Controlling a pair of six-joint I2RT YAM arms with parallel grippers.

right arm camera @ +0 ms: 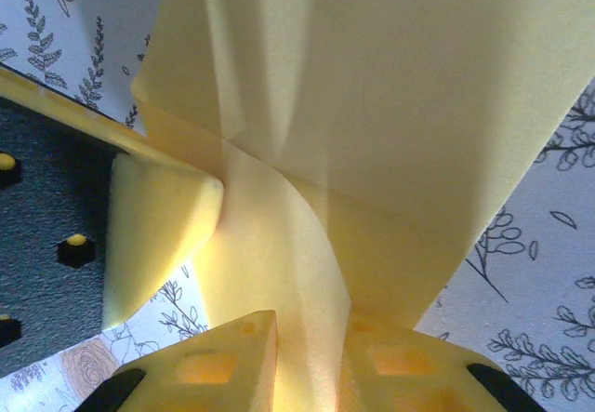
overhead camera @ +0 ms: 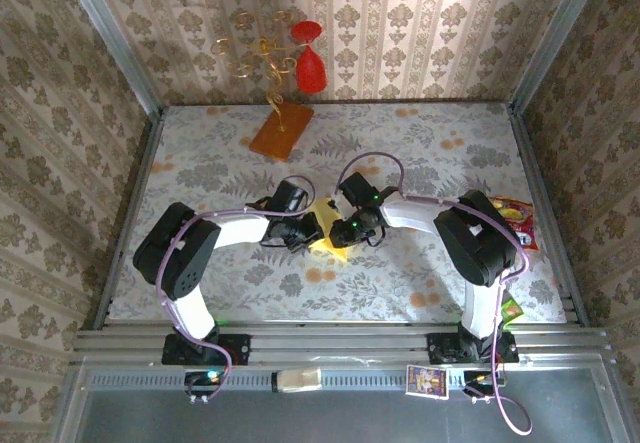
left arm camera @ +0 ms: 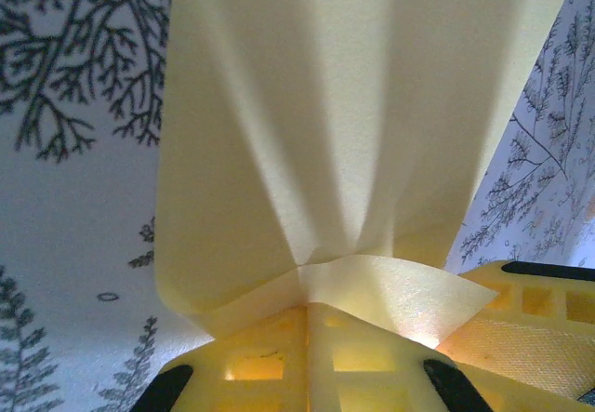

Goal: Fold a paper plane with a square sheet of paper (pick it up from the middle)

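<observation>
The square sheet of paper (overhead camera: 330, 248), pale yellow and creased, lies between both arms at the middle of the table. In the left wrist view the sheet (left arm camera: 353, 105) fans out from my left gripper (left arm camera: 309, 314), whose yellow fingers are pressed together on a folded edge. My left gripper (overhead camera: 311, 231) and right gripper (overhead camera: 346, 231) meet nose to nose. In the right wrist view a band of the sheet (right arm camera: 279, 272) runs through my right gripper (right arm camera: 311, 361), whose jaws stand slightly apart around it. The left gripper's finger (right arm camera: 153, 231) shows beside the paper.
An orange-brown slab (overhead camera: 281, 129) with a gold wire stand and red pieces (overhead camera: 310, 68) sits at the back. A snack packet (overhead camera: 516, 221) lies at the right edge. A small card (overhead camera: 427, 380) rests on the front rail. Patterned walls enclose the table.
</observation>
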